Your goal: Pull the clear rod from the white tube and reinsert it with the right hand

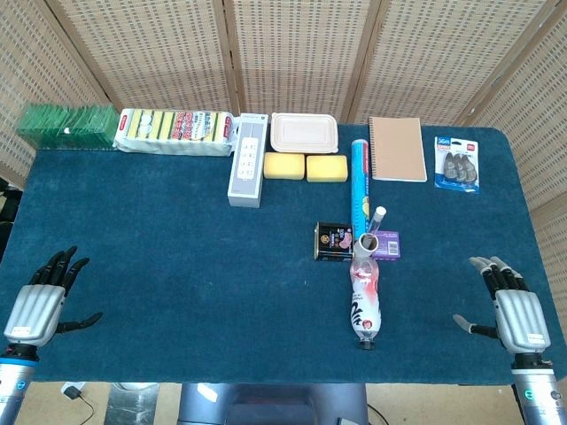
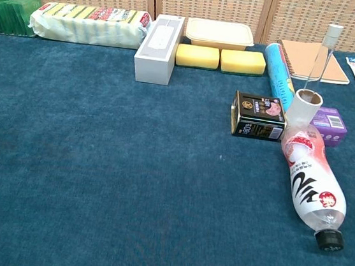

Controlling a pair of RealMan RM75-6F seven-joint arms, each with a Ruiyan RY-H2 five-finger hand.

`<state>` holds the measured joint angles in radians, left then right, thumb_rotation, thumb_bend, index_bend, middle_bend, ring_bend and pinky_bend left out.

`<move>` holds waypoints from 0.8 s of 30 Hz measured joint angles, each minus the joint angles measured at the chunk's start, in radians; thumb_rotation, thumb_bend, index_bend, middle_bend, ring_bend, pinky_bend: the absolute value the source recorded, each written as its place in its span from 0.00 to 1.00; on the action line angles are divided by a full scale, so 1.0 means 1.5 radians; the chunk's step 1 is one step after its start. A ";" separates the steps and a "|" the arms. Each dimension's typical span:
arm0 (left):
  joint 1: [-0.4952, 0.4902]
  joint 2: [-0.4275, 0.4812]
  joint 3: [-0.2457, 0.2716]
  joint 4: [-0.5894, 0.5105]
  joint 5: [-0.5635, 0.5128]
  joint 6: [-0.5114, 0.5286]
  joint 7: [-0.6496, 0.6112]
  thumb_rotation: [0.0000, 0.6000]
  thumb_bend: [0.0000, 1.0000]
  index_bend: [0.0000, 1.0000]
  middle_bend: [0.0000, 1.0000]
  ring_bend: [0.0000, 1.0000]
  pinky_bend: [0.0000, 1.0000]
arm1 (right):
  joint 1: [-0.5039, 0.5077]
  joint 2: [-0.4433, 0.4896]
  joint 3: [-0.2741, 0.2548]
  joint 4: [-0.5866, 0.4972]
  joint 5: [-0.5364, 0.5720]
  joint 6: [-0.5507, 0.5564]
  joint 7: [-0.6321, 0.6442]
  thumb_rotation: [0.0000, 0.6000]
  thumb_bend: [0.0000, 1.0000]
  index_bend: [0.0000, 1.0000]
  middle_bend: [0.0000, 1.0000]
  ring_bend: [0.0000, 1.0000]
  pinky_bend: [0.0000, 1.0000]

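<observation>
Centre-right of the blue worktop, the thin clear rod stands tilted in the short white tube. The right robot hand, lower right, and left robot hand, lower left, hover spread, holding nothing.

A dark blue carpeted tabletop stood before folding woven-rattan screens in wooden frames (evenly lit, with no strong shadows).

Left hand and right hand hover above the table — fingers spread (both holding nothing).
</observation>
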<state>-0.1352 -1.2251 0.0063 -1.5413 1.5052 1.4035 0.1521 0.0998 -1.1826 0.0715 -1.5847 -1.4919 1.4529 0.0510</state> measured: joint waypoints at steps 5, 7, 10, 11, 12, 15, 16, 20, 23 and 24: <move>0.002 0.000 0.002 0.000 0.002 0.002 -0.001 0.68 0.11 0.11 0.02 0.02 0.19 | 0.008 -0.012 0.007 0.005 0.013 -0.016 0.039 0.88 0.10 0.18 0.22 0.17 0.23; 0.003 0.001 0.002 0.000 0.004 0.005 -0.002 0.68 0.11 0.11 0.02 0.02 0.19 | 0.010 -0.017 0.009 0.007 0.015 -0.021 0.058 0.88 0.11 0.19 0.22 0.18 0.24; 0.005 0.001 0.003 0.000 0.007 0.010 -0.003 0.68 0.11 0.11 0.02 0.02 0.19 | 0.015 -0.025 0.012 0.008 0.018 -0.030 0.101 0.88 0.11 0.19 0.23 0.18 0.25; 0.006 0.001 0.004 0.000 0.008 0.010 -0.004 0.68 0.11 0.11 0.02 0.02 0.19 | 0.018 -0.028 0.013 0.008 0.018 -0.036 0.123 0.88 0.11 0.19 0.23 0.18 0.25; 0.007 0.002 0.004 0.000 0.009 0.011 -0.006 0.68 0.11 0.11 0.02 0.02 0.19 | 0.020 -0.030 0.013 0.008 0.018 -0.041 0.141 0.88 0.11 0.19 0.23 0.18 0.25; 0.008 0.003 0.005 0.000 0.010 0.013 -0.008 0.68 0.11 0.11 0.02 0.02 0.19 | 0.034 -0.042 0.013 0.012 0.015 -0.065 0.196 0.88 0.11 0.19 0.23 0.18 0.25; 0.008 0.003 0.006 0.000 0.011 0.013 -0.009 0.67 0.11 0.11 0.02 0.02 0.19 | 0.039 -0.047 0.013 0.014 0.013 -0.074 0.206 0.88 0.11 0.19 0.23 0.18 0.25; 0.009 0.006 0.006 -0.002 0.013 0.017 -0.014 0.68 0.11 0.11 0.02 0.02 0.19 | 0.053 -0.064 0.014 0.019 0.012 -0.092 0.227 0.88 0.13 0.19 0.23 0.19 0.25; 0.010 0.008 0.005 -0.003 0.014 0.019 -0.019 0.69 0.11 0.11 0.02 0.02 0.19 | 0.060 -0.072 0.021 0.012 0.021 -0.099 0.252 0.87 0.13 0.19 0.23 0.19 0.25; 0.011 0.009 0.005 -0.003 0.015 0.020 -0.021 0.69 0.11 0.11 0.02 0.02 0.19 | 0.062 -0.076 0.024 0.009 0.024 -0.101 0.257 0.87 0.13 0.19 0.23 0.19 0.25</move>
<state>-0.1192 -1.2109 0.0137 -1.5462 1.5272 1.4336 0.1209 0.1934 -1.2963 0.1081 -1.5716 -1.4560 1.3008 0.4371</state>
